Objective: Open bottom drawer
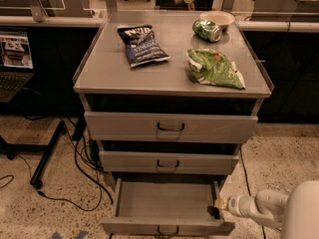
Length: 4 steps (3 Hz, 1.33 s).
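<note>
The bottom drawer (167,199) of the grey metal cabinet stands pulled out, its plain grey inside showing, with a small dark loop handle (168,231) on its front panel at the frame's lower edge. My gripper (216,207) is at the drawer's right side, by the right wall near the front corner. Its white arm (264,209) reaches in from the lower right.
The middle drawer (168,162) and top drawer (170,127) stand slightly out. On the cabinet top (99,73) lie a dark chip bag (142,45), a green chip bag (214,67), a green can (207,30) and a bowl (217,18). Cables (79,173) and a stand leg (47,156) lie at the left.
</note>
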Tool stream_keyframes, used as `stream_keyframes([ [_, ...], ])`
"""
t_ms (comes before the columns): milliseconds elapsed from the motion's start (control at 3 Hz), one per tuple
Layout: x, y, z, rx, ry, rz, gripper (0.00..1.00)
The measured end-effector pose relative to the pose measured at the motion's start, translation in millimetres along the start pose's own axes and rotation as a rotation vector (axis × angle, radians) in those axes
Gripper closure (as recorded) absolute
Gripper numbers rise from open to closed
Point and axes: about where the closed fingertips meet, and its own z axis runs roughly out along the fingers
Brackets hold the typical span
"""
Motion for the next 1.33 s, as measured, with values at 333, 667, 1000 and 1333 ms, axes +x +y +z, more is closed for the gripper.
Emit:
stream_keyframes([
  [333, 0.0, 0.0, 0.1, 0.000, 0.000, 0.000, 0.59],
  [667, 0.1, 0.1, 0.1, 0.000, 0.000, 0.000, 0.36],
  [1000, 0.1, 0.1, 0.1, 0.000, 0.000, 0.000, 0.12],
  [1333, 0.1, 0.1, 0.1, 0.000, 0.000, 0.000, 0.00],
])
